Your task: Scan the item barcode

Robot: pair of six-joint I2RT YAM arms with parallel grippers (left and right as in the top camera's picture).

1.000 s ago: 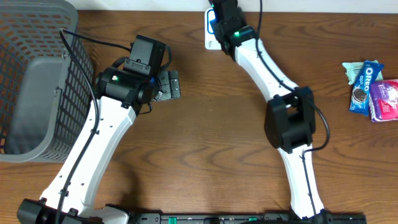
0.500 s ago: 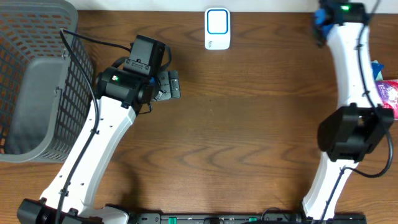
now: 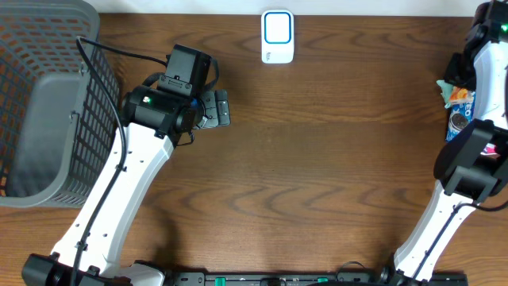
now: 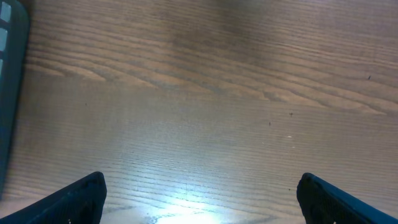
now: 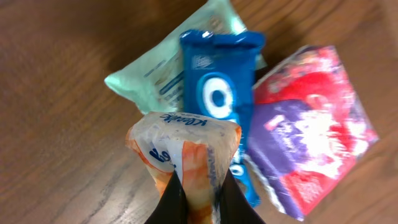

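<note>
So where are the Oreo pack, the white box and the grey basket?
Oreo pack (image 5: 217, 96): right wrist view, its logo.
white box (image 3: 277, 36): overhead view, its middle.
grey basket (image 3: 48, 40): overhead view, mesh wall.

1. The right arm (image 3: 476, 71) leaves the white-and-blue scanner (image 3: 277, 36) at the far edge of the bench (image 3: 317, 159) and swings to the right edge.
2. The scanner, covered a second ago, now lies fully in view.
3. The arm now hides part of the snack pile (image 3: 459, 123). The right fingers (image 5: 174, 200), pinching a Kleenex packet (image 5: 186, 146), hang over the Oreo pack (image 5: 217, 87).
</note>
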